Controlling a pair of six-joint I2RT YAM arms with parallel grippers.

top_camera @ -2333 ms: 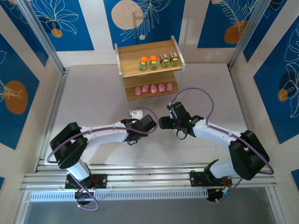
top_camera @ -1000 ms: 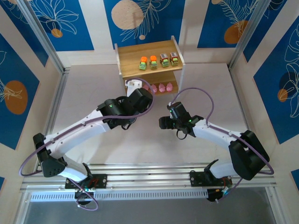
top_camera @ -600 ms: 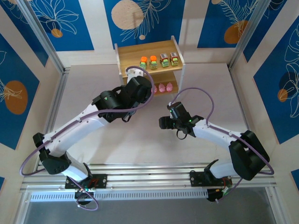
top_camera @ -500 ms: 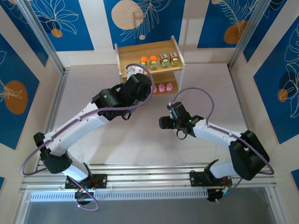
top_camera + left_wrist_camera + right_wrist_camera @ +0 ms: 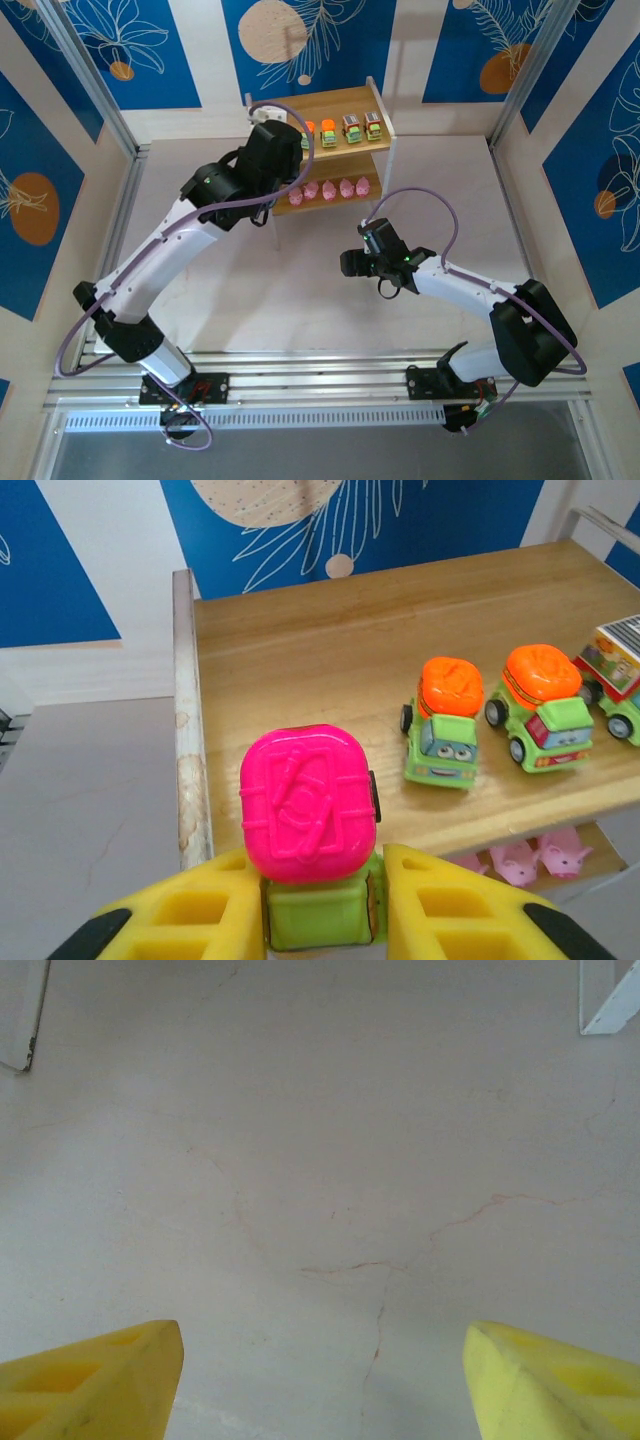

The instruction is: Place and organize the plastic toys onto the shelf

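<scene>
L gripper pads pinched tight on pink-top car, roof up. Car over near-left corner of shelf top board; wheels down or not, can't tell from this angle. Bare wood straight ahead. Orange-top cars ahead-right, side by side; open slot on their left. Pink figures below-right, lower tier. R gripper wide open, empty, over table, well apart from shelf. L arm's job.
</scene>
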